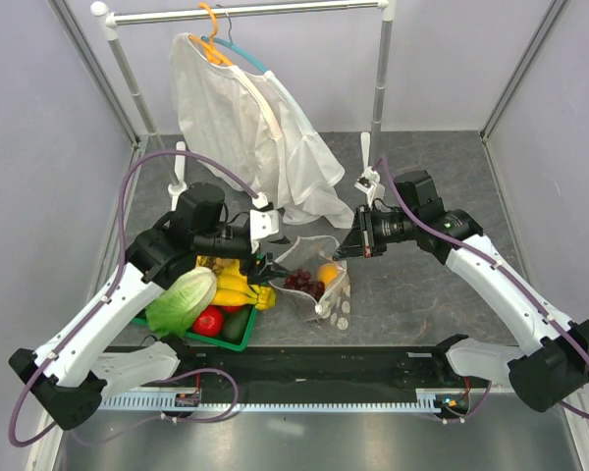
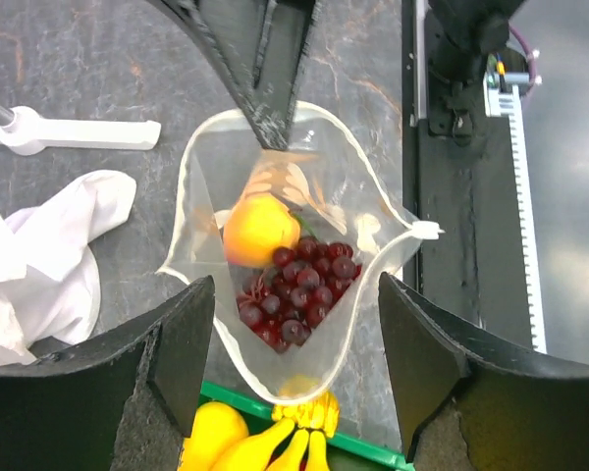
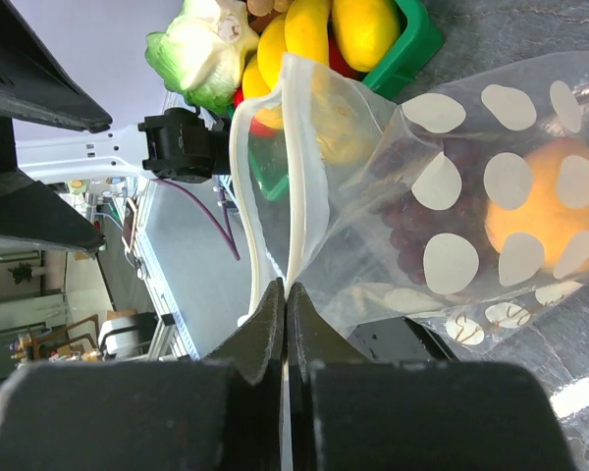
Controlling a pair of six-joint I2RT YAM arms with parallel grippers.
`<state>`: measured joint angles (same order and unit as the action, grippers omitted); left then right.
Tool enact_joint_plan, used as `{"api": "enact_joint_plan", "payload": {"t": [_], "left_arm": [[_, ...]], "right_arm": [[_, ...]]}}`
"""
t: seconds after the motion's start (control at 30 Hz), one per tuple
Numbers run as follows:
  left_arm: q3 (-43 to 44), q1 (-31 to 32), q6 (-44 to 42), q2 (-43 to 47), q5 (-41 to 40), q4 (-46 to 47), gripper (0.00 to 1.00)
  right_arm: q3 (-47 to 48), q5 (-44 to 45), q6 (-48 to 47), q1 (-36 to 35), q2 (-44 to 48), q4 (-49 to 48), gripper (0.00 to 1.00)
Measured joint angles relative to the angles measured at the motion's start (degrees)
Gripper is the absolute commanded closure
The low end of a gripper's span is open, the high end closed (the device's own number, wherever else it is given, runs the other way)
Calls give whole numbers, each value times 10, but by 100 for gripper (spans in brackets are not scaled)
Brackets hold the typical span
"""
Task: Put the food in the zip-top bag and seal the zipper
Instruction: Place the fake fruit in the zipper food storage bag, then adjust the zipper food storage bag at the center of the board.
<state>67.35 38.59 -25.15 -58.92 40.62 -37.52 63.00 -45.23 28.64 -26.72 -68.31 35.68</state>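
While the zipper stands unsealed, progress: partway, loading well on, closing not begun.
Done: peach-like ball and purple grape bunch lie inside the zip-top bag.
Left: a tan-brown cluster seems to sit in the green basket beside the bananas; if that is the berry bunch, it must go in. After that the strip needs running shut.
Bag position: on the table just beside the green basket, on its side toward the right arm.
Bag condition: clear, soft film with white dots, mouth pulled into a wide loop, white slider tab at one end of the rim.
Left gripper: jaws wide, holding nothing, above the bag mouth next to the basket.
Right gripper: jaws closed, pinching the bag's rim on the side away from the basket, lifting it.
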Motion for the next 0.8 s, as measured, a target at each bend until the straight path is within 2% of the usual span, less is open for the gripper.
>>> {"api": "enact_joint_plan", "payload": {"t": [0.3, 0.53, 0.6, 0.63, 0.67, 0.7, 0.73, 0.77, 0.8], "left_arm": [[-7, 16, -130, 3, 2, -82, 22], [-33, 105, -215, -49, -72, -104, 19], [-42, 118, -231, -78, -100, -104, 28], [-47, 123, -242, -100, -122, -103, 37], [-49, 123, -244, -108, -129, -103, 61], [-50, 125, -247, -117, -141, -104, 72], [-50, 126, -247, -125, -153, -104, 88], [-50, 128, -253, -134, -165, -103, 96], [-50, 129, -253, -136, -171, -104, 98]], "right_arm": [[0, 0, -4, 0, 0, 3, 100], [0, 0, -7, 0, 0, 4, 100], [0, 0, -12, 0, 2, 7, 100], [0, 0, -15, 0, 4, 12, 100], [0, 1, -17, 0, 6, 14, 100], [0, 2, -21, 0, 8, 17, 100], [0, 3, -26, 0, 10, 21, 100], [0, 9, -33, 0, 14, 29, 100], [0, 14, -41, 0, 17, 36, 100]]}}
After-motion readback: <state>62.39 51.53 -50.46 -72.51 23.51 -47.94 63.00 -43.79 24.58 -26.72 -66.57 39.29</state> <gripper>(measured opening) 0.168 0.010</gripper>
